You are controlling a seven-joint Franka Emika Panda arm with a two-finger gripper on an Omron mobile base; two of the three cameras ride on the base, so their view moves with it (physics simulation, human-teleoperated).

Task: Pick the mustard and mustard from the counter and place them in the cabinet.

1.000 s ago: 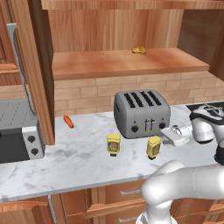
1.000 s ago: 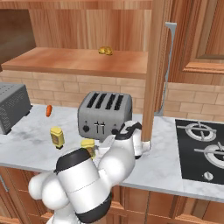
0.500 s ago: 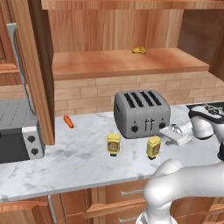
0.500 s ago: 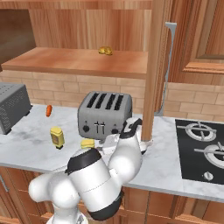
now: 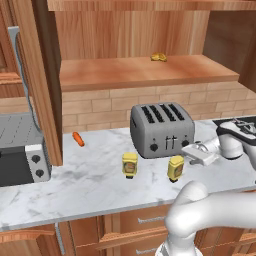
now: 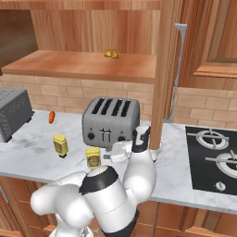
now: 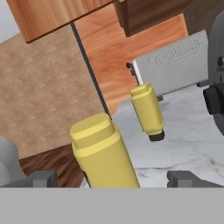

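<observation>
gripper [image 5: 192, 154] wide open, sideways, so your jaws can straddle the near mustard [image 5: 175, 168] | far mustard [image 5: 129, 164] just beyond | cabinet [image 5: 145, 72] shelf above waits

Toaster [image 5: 162, 128] close behind mustard [image 5: 175, 168]

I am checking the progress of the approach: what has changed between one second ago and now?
The gripper, jaws open, has turned but come no closer to the nearer mustard bottle and holds nothing. Both bottles, the other mustard bottle included, and the toaster stayed in place.
</observation>
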